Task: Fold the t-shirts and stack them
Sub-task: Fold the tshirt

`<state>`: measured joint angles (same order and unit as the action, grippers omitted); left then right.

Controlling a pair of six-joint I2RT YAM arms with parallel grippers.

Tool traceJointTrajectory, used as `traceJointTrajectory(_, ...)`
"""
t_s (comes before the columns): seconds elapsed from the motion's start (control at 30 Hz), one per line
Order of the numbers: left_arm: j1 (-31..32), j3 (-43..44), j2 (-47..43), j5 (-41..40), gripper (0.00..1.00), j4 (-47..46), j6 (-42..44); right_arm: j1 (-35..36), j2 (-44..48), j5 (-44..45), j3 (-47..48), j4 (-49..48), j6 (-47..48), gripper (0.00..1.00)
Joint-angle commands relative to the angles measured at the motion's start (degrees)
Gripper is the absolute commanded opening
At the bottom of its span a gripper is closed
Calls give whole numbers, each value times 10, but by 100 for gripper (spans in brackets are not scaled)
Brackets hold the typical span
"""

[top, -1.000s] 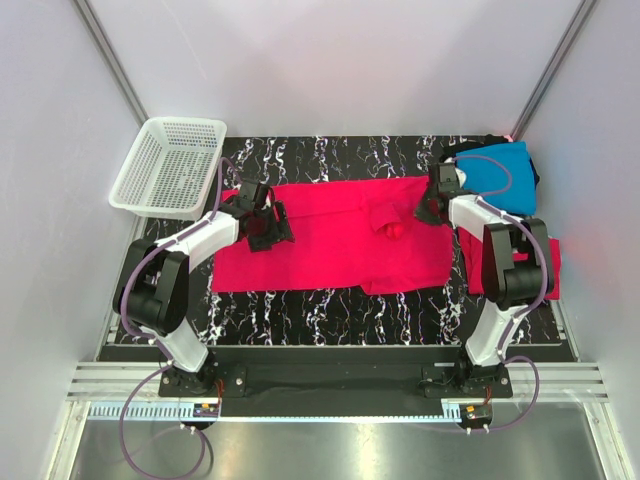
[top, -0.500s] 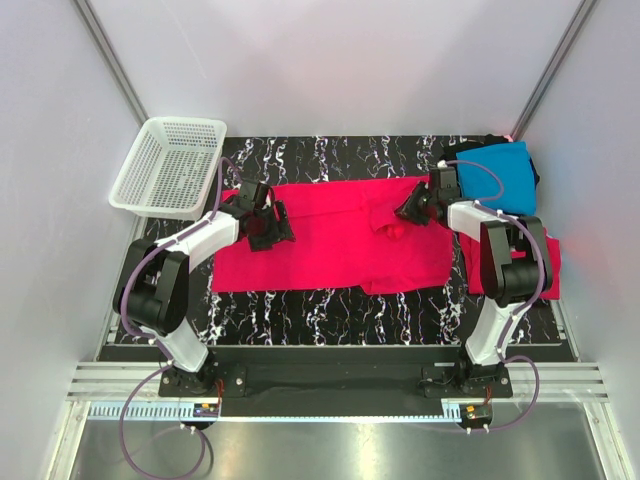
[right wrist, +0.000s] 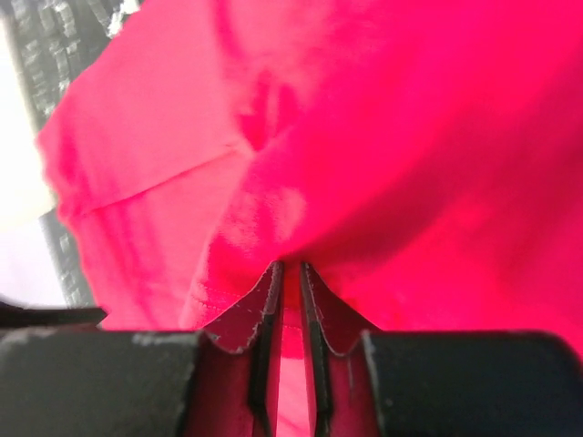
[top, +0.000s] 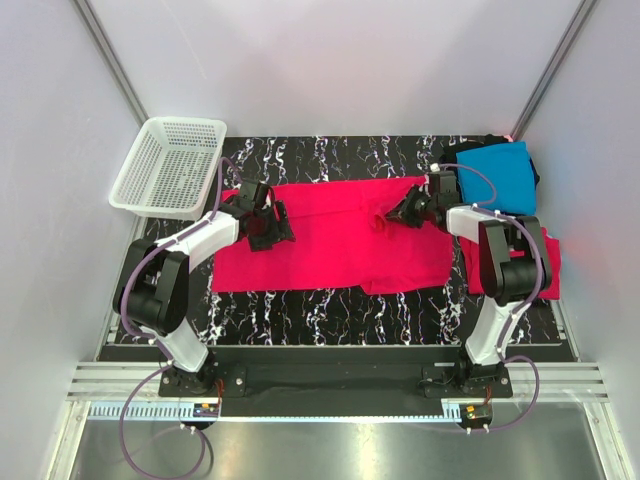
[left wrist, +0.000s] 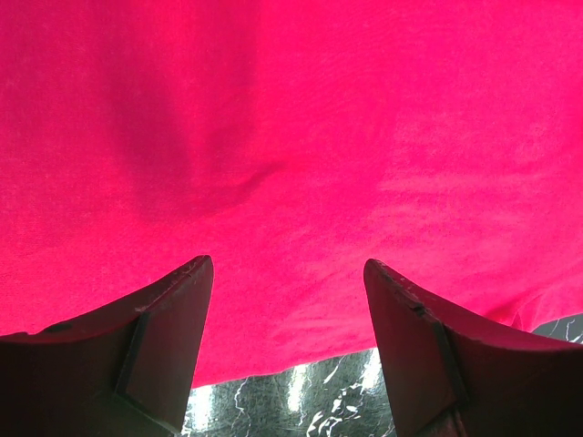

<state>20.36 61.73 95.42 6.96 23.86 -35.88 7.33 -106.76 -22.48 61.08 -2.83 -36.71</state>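
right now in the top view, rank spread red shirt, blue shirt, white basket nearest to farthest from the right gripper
1. spread red shirt, pinched in the right gripper
2. blue shirt, far right corner
3. white basket, far left

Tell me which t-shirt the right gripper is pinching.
The pinkish-red t-shirt spread in the middle: the right gripper is shut on its cloth. The second red shirt and the turquoise shirt lie apart at right.
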Motion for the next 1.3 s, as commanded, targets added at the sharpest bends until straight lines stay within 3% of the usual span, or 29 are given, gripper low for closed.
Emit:
traceJointTrajectory(0.0, 1, 3, -23, 9, 72, -18, 5, 0, -33, -99, 40, -55, 1, 19)
traceJointTrajectory(0.13, 1, 5, -22, 6, 72, -18, 7, 0, -75, -164, 76, -76, -13, 18)
traceJointTrajectory(0.27, 1, 4, -21, 7, 72, -17, 10, 0, -55, -128, 65, -71, 3, 17)
traceJointTrajectory(0.67, 1, 1, -25, 5, 72, -18, 7, 0, 124, -16, 11, 14, 57, 18)
traceJointTrajectory(0.73, 1, 0, -27, 4, 72, -19, 7, 0, 134, -8, 12, 61, 56, 19)
traceJointTrajectory(0.93, 2, 1, -31, 2, 72, -18, 3, 0, 142, 22, -25, 85, 34, 31)
traceJointTrajectory(1.27, 2, -4, -36, 3, 72, -19, 0, 0, 132, 15, -90, 34, -27, 30)
